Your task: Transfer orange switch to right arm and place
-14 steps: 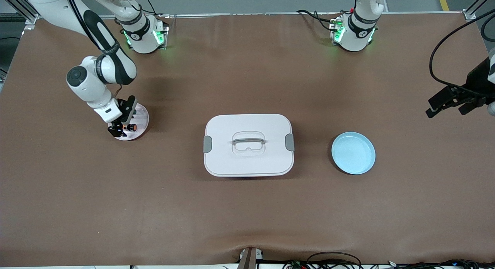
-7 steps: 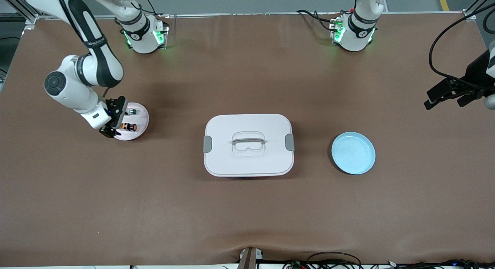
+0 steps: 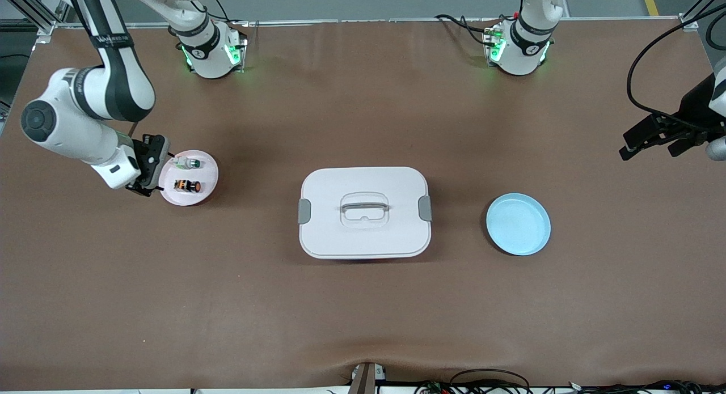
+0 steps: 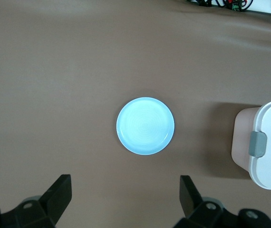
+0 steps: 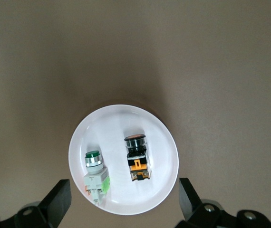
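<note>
The orange switch (image 3: 187, 185) lies on its side on a small pinkish-white plate (image 3: 207, 176) toward the right arm's end of the table. A green-capped switch (image 3: 187, 163) lies beside it on the same plate. My right gripper (image 3: 148, 170) is open and empty, up over the plate's edge. In the right wrist view the orange switch (image 5: 137, 156), the green-capped switch (image 5: 95, 173) and the plate (image 5: 121, 123) show between my right gripper's (image 5: 123, 192) spread fingers. My left gripper (image 3: 649, 150) is open and empty, waiting high over the left arm's end of the table (image 4: 124, 187).
A white lidded box (image 3: 364, 211) with a handle and grey latches stands at the table's middle; it also shows in the left wrist view (image 4: 268, 142). An empty light-blue plate (image 3: 518, 223) lies between the box and the left arm's end (image 4: 145, 126).
My right gripper has risen, still open, from the orange switch on the small plate and shifted slightly toward the right arm's end of the table. The left gripper shifted slightly.
</note>
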